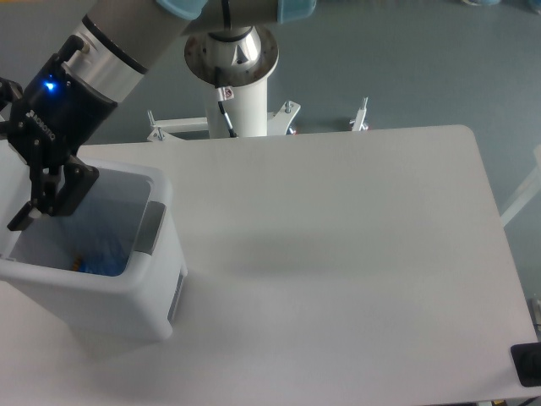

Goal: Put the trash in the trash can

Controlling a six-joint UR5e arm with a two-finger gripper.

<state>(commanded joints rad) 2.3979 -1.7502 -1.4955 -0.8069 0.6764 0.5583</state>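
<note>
**Claw over the open bin**

Fixed camera: the claw (38, 199) hangs above the bin (156, 288), its 2 fingers (63, 190) spread apart and holding nothing. Below it, inside the bin, lies 1 blurred bluish shape (103, 258), too unclear to identify. 1 white table (355, 254) carries the bin.

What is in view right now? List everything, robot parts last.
trash can: one, white with a grey side panel, at the table's left edge, open.
contents of the can: blurred bluish shape with a bit of yellow at the bottom; cannot tell what it is.
table: one, white, filling most of the view.
black object: one, at the table's lower right corner, cut off by the frame.
arm pedestal: one, white and silver, behind the table.
hand: one, black with a blue light, over the can's opening; fingers apart, nothing visible between them.
</note>
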